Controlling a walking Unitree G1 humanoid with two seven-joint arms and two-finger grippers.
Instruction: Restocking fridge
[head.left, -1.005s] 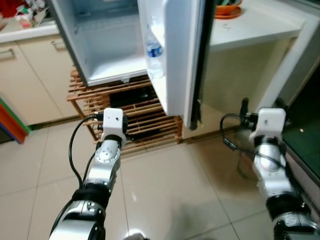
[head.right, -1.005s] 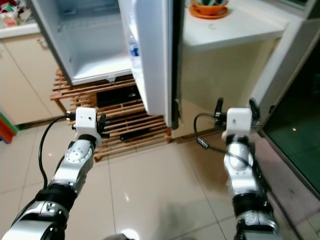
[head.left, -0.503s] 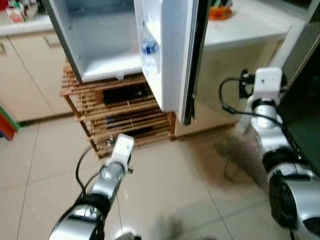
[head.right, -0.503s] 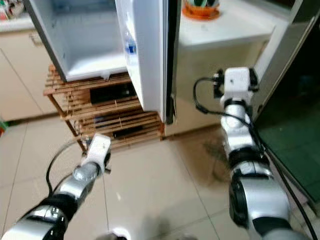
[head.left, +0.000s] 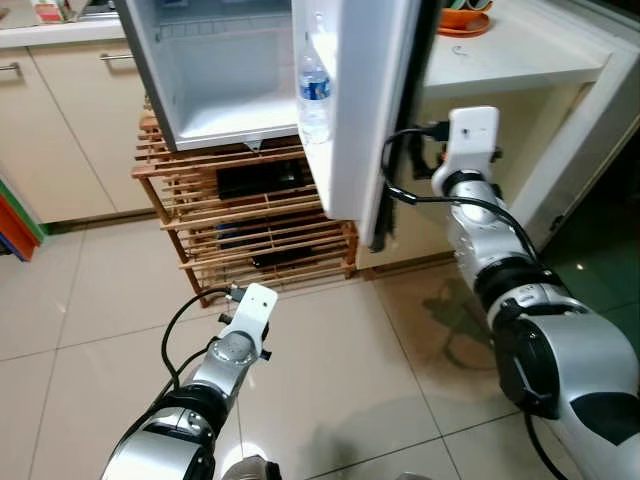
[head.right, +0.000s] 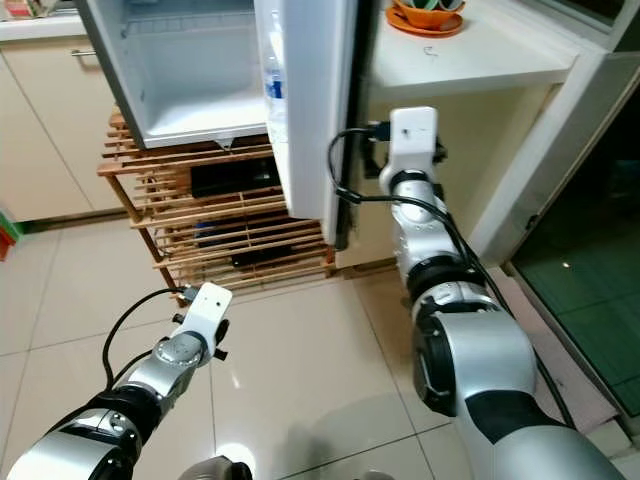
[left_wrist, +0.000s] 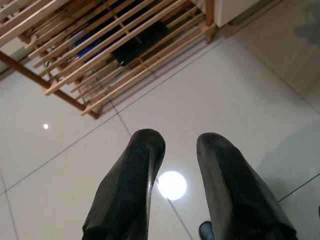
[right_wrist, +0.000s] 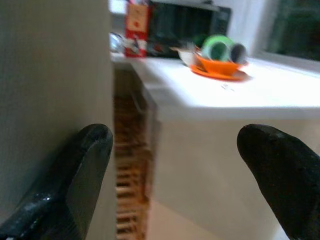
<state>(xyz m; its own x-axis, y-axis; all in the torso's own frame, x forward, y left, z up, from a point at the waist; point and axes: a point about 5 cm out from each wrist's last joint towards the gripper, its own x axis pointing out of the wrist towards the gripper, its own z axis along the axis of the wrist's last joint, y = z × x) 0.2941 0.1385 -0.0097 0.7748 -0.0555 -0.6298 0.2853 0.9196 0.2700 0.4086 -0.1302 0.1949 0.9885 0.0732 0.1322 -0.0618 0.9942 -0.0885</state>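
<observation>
A small white fridge stands open on a wooden slatted rack. Its inner shelves look bare. The open door swings toward me, with a clear water bottle with a blue label upright in its door shelf. My right gripper is raised beside the door's outer edge, open wide with nothing between its fingers; one finger is close to the door's outer face. My left gripper hangs low over the tiled floor in front of the rack, open and holding nothing.
A white counter behind the door carries an orange bowl. Beige cabinets stand left of the fridge. A dark glass door is at the right. Dark items lie inside the rack. Glossy tile floor spreads before me.
My right arm has risen and swung left to the fridge door's edge. My left arm has dropped toward the floor. The camera has also shifted.
</observation>
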